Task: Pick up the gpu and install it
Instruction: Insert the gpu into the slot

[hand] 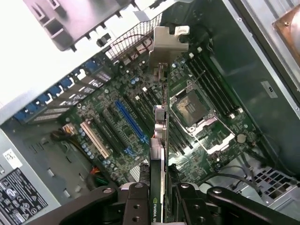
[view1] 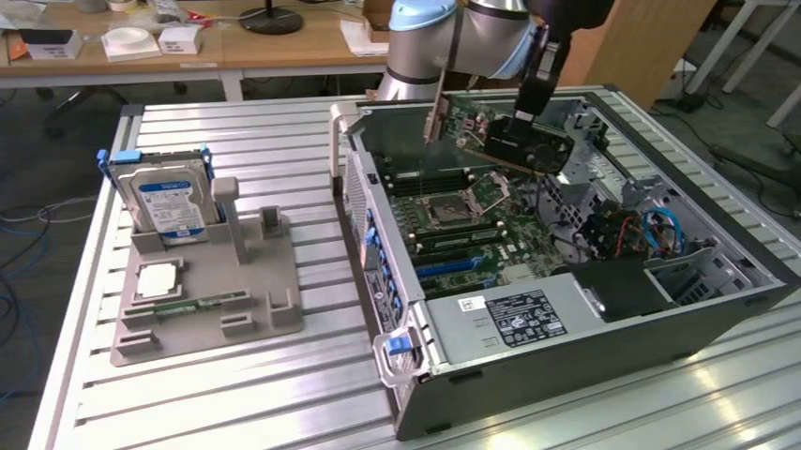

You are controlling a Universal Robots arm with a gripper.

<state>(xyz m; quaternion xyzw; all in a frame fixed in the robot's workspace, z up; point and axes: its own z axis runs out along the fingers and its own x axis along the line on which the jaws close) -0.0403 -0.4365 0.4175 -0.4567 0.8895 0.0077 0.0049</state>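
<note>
The gpu (view1: 494, 141), a green card with a black cooler and a silver bracket, hangs tilted over the open computer case (view1: 551, 347). My gripper (view1: 523, 117) is shut on its upper edge. In the wrist view the gpu (hand: 161, 122) shows edge-on, running from between my fingers (hand: 136, 201) out to its silver bracket (hand: 166, 40). Below it lies the motherboard (hand: 117, 140) with a blue slot (hand: 131, 122) beside the card's line and the CPU socket (hand: 190, 108) on the other side. The card is in the air, clear of the board.
A grey fixture (view1: 201, 300) on the exterior view's left holds a silver hard drive with a blue label (view1: 169, 202), a CPU chip (view1: 157, 279) and a memory stick (view1: 201, 305). Cables (view1: 626, 234) and drive bays crowd the case's right end. The case walls rise around the board.
</note>
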